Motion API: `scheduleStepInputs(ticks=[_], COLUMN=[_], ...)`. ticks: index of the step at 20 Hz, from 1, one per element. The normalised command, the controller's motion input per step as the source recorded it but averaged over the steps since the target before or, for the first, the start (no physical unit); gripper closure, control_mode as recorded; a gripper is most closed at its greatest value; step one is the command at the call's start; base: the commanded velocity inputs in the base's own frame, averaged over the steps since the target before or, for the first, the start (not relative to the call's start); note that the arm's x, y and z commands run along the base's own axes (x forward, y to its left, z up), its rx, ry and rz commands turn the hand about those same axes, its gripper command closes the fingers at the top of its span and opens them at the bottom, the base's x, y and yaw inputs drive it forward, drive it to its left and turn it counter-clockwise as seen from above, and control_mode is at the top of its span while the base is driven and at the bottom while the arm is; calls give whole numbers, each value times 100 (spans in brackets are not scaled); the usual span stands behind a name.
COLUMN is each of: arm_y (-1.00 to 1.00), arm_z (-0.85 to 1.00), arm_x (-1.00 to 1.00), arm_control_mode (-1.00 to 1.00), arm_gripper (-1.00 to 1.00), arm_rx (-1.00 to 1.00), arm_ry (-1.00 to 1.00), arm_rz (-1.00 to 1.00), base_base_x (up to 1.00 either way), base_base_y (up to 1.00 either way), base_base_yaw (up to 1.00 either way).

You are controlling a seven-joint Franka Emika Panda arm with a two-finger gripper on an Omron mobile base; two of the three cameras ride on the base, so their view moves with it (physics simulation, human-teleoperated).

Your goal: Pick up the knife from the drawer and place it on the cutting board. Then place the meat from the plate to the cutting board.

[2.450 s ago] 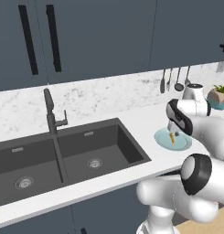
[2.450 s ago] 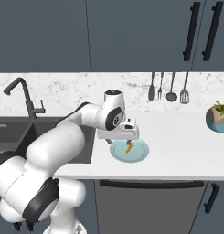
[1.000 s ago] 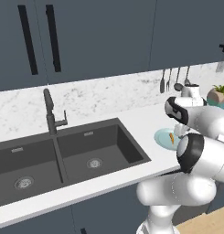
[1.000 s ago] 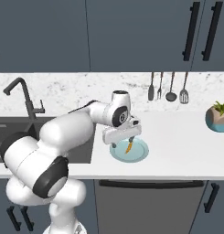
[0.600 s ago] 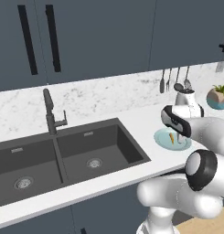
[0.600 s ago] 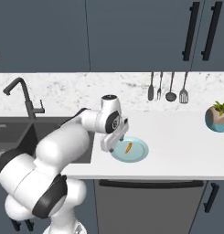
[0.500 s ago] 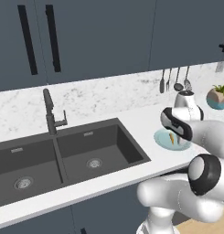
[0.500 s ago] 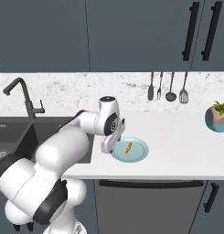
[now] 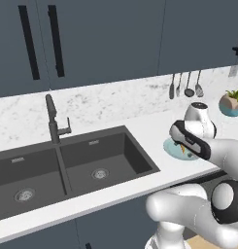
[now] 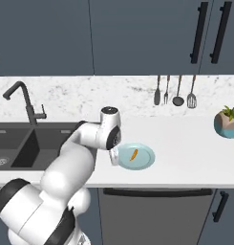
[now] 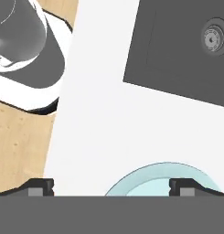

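The fingers (image 11: 111,189) stand wide apart and empty just above the plate (image 10: 146,160) near the centre of the right base view, where a slim orange piece (image 10: 133,154) lies. It looks more like a carrot than the meat, so a mistaken or skidding grasp is the risk. The white counter (image 10: 185,153) ends close by, beside a dark sink (image 9: 91,160) under slate cabinets.

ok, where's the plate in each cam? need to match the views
Left base view: the plate sits right of centre on the counter, partly behind the arm.
Right base view: centre, on the counter's front part, an orange piece on it.
Hand view: bottom centre, only its rim.
Shared landmark: the sink, left of the plate in both base views, top right in the hand view.
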Motion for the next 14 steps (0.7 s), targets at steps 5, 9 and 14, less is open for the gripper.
scheduleStepInputs(ticks=[5, 9, 14], arm_y=[-17, -49, -48], arm_z=[94, 51, -43], arm_x=[31, 20, -23], arm_control_mode=[-100, -100, -100], arm_gripper=[-100, -100, -100], arm_rx=[0, -5, -4], arm_ry=[35, 49, 8], arm_rz=[60, 45, 8], base_base_x=[0, 0, 0], base_base_y=[0, 0, 0], base_base_yaw=[0, 0, 0])
